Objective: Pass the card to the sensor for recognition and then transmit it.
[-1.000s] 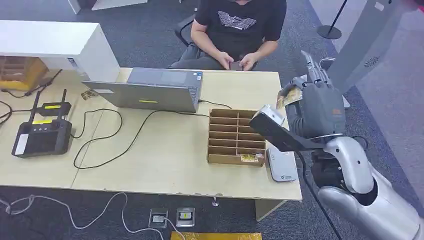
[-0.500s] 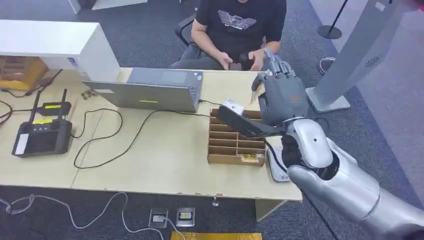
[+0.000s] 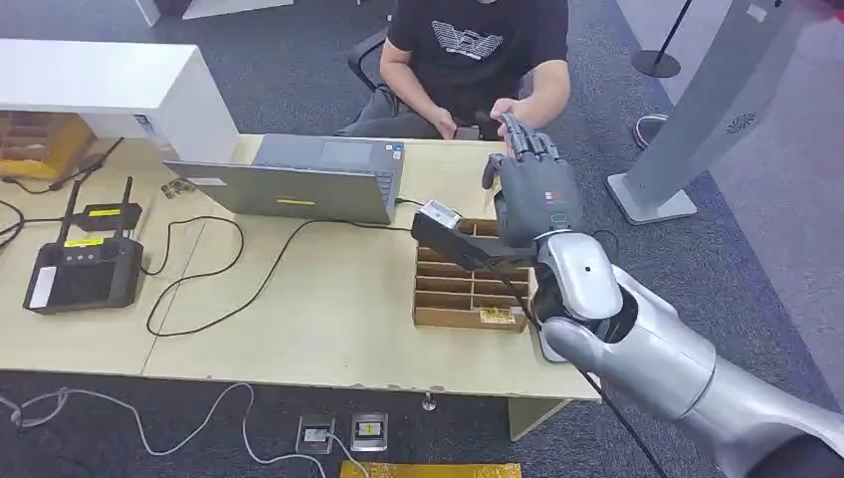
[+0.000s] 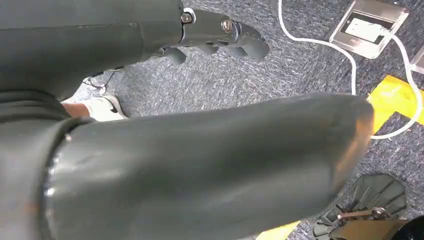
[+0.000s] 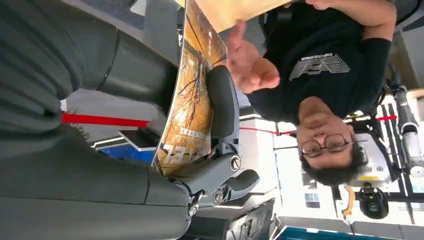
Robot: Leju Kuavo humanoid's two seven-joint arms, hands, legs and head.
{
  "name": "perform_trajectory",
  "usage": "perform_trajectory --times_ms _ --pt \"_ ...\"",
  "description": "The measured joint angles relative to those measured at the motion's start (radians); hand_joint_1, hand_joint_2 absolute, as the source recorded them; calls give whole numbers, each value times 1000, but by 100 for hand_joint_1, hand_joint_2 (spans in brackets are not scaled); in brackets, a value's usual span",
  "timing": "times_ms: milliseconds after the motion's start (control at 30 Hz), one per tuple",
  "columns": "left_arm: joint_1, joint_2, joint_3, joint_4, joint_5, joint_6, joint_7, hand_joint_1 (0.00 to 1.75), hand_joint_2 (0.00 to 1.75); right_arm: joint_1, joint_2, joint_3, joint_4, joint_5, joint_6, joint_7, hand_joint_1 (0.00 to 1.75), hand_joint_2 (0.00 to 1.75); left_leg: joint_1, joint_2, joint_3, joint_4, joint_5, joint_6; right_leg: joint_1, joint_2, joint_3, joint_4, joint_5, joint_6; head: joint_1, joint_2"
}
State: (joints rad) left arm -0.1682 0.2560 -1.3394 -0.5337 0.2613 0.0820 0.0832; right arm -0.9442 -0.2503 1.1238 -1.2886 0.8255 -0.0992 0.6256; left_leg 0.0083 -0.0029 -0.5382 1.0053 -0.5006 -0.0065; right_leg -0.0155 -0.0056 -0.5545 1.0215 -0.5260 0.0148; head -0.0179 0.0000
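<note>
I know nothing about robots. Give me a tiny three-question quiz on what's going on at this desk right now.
1. True or false: the right hand holds a card.
2. What stands on the table below the right arm: A) divided cardboard tray, B) kettle, C) plant?
3. Fill in: across the table a person's hand is raised toward the ____.

Key: 1 true; 2 A; 3 card
</note>
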Motion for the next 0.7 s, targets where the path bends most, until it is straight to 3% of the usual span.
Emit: perform_trajectory --times_ms 200,700 --pt "-1 0 0 0 -8 -18 0 0 0 -10 10 15 29 5 18 0 175 175 0 0 0 0 0 0 0 0 0 0 0 0 0 0" --pt "-9 -10 18 2 -32 -53 2 0 0 -56 109 25 227 19 81 -15 175 175 0 0 0 0 0 0 0 0 0 0 0 0 0 0"
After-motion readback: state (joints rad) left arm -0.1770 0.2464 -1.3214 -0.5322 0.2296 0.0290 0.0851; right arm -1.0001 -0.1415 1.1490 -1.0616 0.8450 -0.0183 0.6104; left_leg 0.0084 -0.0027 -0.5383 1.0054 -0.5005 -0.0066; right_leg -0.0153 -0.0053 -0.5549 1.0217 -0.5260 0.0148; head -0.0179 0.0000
